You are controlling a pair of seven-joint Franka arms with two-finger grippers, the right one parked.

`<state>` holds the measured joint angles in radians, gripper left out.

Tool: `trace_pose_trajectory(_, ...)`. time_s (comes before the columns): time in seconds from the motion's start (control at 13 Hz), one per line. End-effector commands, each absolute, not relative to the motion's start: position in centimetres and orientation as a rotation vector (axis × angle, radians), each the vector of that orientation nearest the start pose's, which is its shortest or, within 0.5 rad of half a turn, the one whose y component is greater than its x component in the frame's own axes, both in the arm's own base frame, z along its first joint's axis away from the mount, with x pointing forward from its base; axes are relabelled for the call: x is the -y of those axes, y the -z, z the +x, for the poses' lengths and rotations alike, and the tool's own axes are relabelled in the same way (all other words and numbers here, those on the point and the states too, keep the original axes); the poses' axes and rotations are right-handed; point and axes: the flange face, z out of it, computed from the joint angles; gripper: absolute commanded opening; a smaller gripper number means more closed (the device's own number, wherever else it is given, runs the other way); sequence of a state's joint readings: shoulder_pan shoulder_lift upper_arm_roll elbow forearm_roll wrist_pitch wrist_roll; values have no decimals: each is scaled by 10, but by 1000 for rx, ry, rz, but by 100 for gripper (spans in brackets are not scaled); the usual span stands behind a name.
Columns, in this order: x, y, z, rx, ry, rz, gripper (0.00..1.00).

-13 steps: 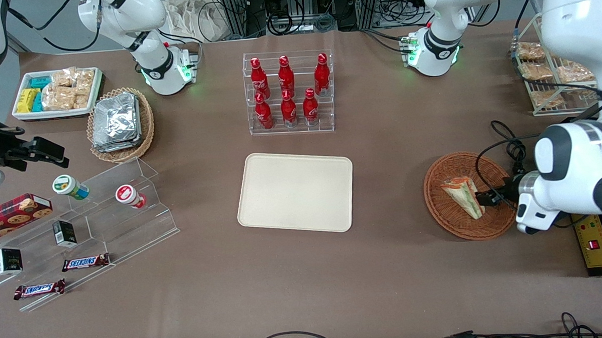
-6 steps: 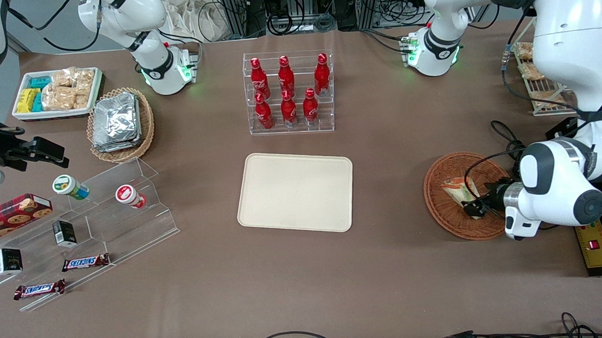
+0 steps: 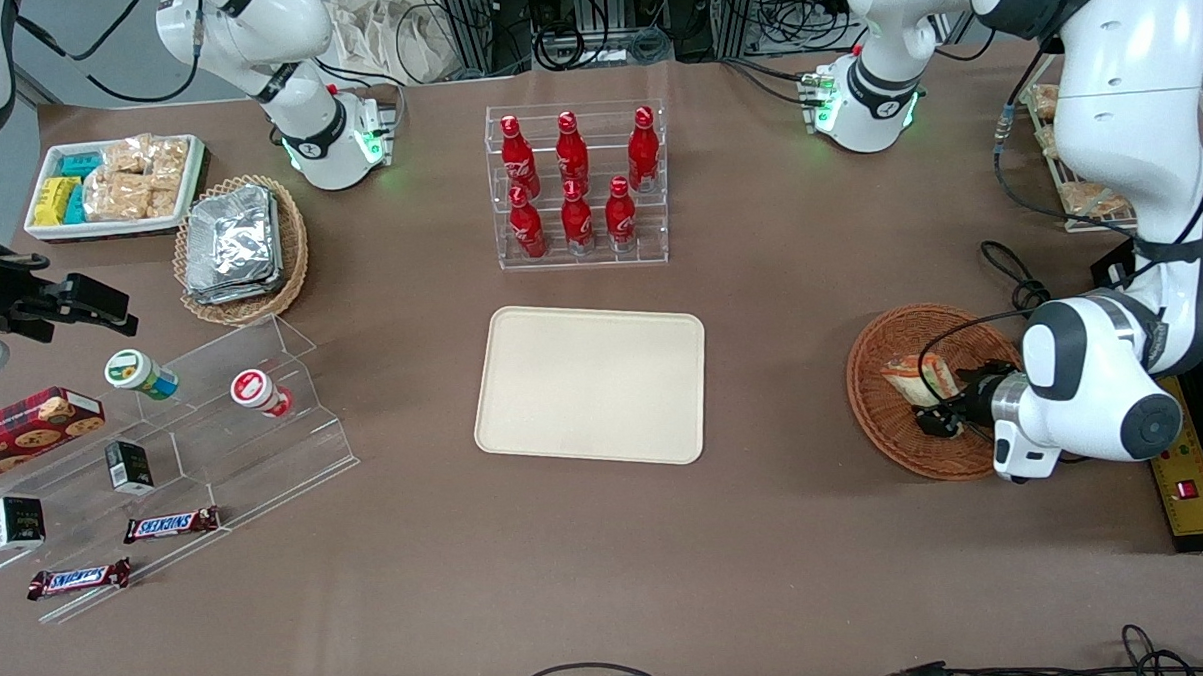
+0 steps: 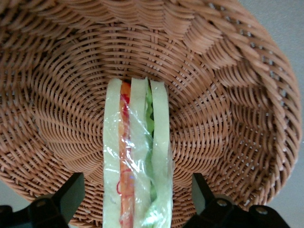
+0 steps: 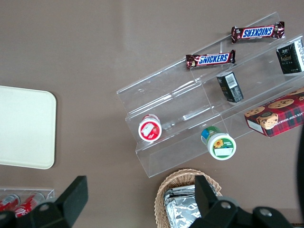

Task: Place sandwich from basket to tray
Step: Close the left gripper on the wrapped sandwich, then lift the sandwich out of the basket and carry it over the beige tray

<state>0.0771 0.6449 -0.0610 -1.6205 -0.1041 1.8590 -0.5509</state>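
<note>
The sandwich, wrapped in clear film, stands on edge in the reddish-brown wicker basket. Its pale bread and its orange and green filling face the wrist camera. My gripper is open and straddles the sandwich, with a black finger on each side and a gap between each finger and the bread. In the front view the gripper reaches low into the basket and covers part of the sandwich. The cream tray lies flat at the table's middle, well toward the parked arm's end from the basket.
A clear rack of red bottles stands farther from the front camera than the tray. Black cables lie beside the basket. A wire rack with bagged snacks is at the working arm's end. Acrylic steps with snacks are at the parked arm's end.
The gripper has come down into the basket and now straddles the sandwich. The arm's elbow has swung toward the tray's end. The sandwich stays in the basket.
</note>
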Motion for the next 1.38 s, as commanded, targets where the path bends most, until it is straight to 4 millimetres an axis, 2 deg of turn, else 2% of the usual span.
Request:
trace_pose_trajectory(0.0, -2, -216, 643, 971, -683, -2936, 99)
trace_pose_trajectory(0.62, 1, -207, 628, 955, -738, -2913, 98)
trace_pose_trajectory(0.69, 1, -209, 629, 955, -736, -2914, 91)
trace_pose_trajectory(0.85, 1, -211, 628, 948, -734, -2918, 44)
trace_pose_trajectory(0.92, 0, -216, 630, 937, -723, -2928, 29)
trace_pose_trajectory(1.0, -1, -219, 630, 928, -718, -2929, 20)
trace_pose_trajectory(1.08, -2, -227, 631, 924, -699, -2936, 20)
trace_pose_trajectory(1.31, -2, -274, 634, 782, -628, -3022, 16)
